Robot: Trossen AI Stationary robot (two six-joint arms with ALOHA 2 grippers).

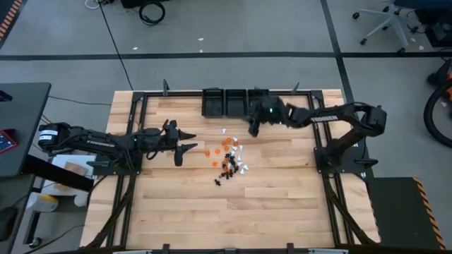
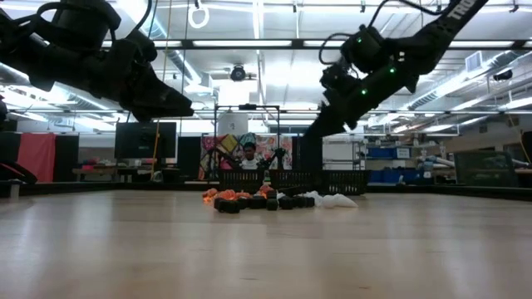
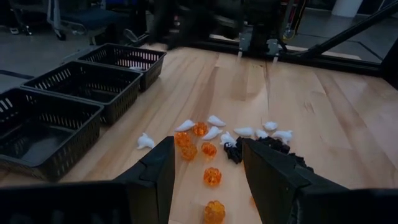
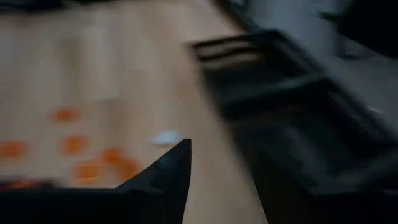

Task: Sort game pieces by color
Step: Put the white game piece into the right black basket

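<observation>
The right gripper [image 1: 253, 131] is hanging in the air at about one o'clock from the pile, just in front of the three black bins [image 1: 233, 104] at the table's far edge. Its wrist view is smeared, but its fingers are partly apart; I cannot tell whether anything is in them. Being so close to the bins, it is probably delivering or has just delivered a piece.

The left gripper [image 1: 185, 139] is hovering at nine o'clock from the pile, its fingers [image 3: 155, 177] standing apart with nothing between them, aimed at the nearest orange pieces but holding still well above the table.

The game pieces [image 1: 229, 159] are lying mid-table in a loose heap, orange, white and black mixed together, so most sorting remains.
</observation>
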